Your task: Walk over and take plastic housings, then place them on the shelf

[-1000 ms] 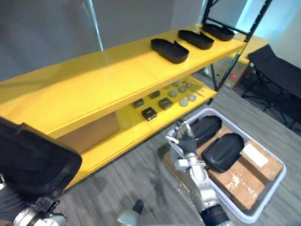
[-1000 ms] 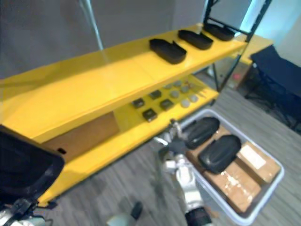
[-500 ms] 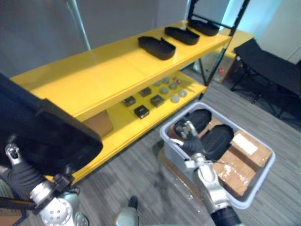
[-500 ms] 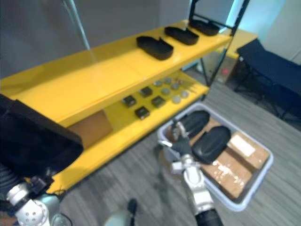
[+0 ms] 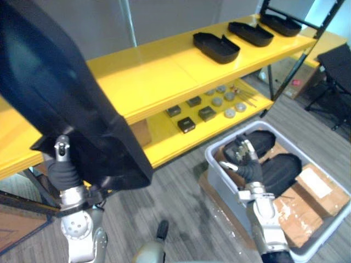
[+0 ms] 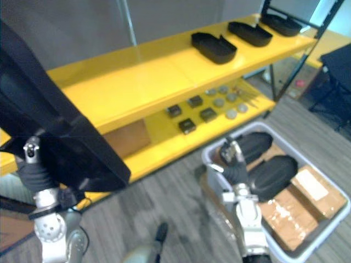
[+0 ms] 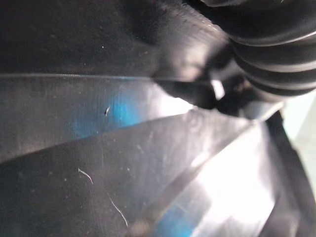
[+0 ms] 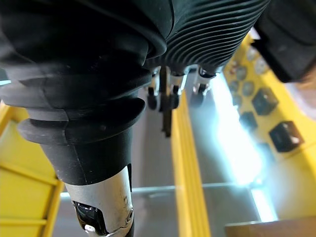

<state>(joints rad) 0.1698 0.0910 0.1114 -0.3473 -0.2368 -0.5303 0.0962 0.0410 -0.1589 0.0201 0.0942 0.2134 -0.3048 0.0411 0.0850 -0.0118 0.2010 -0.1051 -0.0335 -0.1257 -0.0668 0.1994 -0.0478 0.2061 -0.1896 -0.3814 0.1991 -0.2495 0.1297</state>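
Black plastic housing [image 5: 60, 93], large and held high at the far left, is pinched at its lower edge by our left hand [image 5: 64, 171], thumb on the near face. Next we see the yellow shelf [image 5: 148, 76]: three more housings [image 5: 216, 47] lie in a row on its top level, small parts [image 5: 206, 113] on the lower one. Further right our right hand [image 5: 244, 160] hangs with fingers loosely spread, holding nothing, over the near rim of the grey bin [image 5: 211, 163], where two dark housings [image 5: 281, 172] lie on cardboard boxes [image 5: 318, 189].
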